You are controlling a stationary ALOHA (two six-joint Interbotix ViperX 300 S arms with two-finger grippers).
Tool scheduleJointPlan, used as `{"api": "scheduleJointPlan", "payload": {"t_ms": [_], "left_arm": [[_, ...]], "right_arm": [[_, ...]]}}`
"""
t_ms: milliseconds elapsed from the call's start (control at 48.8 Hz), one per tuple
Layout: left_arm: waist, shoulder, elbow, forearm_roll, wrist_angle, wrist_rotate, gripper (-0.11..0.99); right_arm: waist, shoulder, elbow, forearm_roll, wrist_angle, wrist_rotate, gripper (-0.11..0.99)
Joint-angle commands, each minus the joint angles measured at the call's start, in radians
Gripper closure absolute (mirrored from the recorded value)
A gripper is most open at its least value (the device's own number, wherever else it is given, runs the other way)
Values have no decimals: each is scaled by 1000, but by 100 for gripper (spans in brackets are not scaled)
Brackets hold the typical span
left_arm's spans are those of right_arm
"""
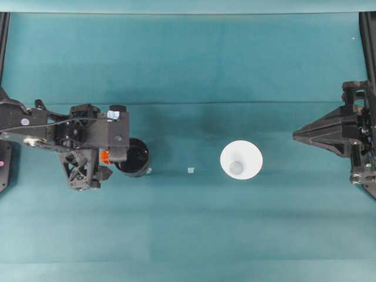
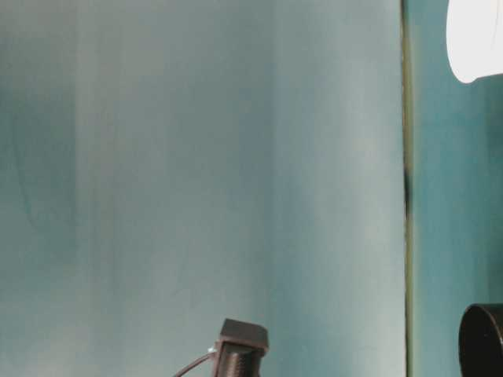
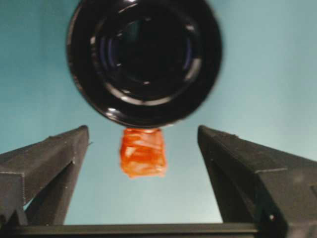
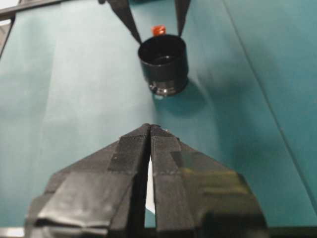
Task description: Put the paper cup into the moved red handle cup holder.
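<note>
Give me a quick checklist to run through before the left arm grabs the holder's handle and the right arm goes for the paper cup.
1. Left gripper open, jaws either side of the orange-red handle tab: ok.
2. Jaws touching the tab: not ok, gaps show on both sides.
3. Red handle cup holder upright, mouth empty: ok.
4. Paper cup standing free between the arms, nothing touching it: ok.
5. Right gripper open for the cup: not ok, jaws shut together.
6. Small pale scrap between holder and cup out of the way: cannot tell.
</note>
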Motion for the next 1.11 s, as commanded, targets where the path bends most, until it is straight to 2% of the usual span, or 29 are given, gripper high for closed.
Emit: {"api": "scheduleJointPlan", "payload": {"t_ms": [0,348,553,758,922,1086], "left_arm": [[0,2,-6,2,-6,3,-8],[0,6,9,2,-8,3,-8],[0,8,6,2,-52,5,-8],[0,8,5,2,-54,11,-7],[0,9,5,2,-52,11,-1],[0,9,5,2,-51,11,11]], "right_arm": [[-2,6,-18,0,-6,8,96],[0,5,-17,0,-5,8,96],[0,5,-17,0,-6,8,96],[-2,6,-17,0,-6,8,96],[0,5,-17,0,-6,8,96],[-2,5,-17,0,-6,8,96]]}}
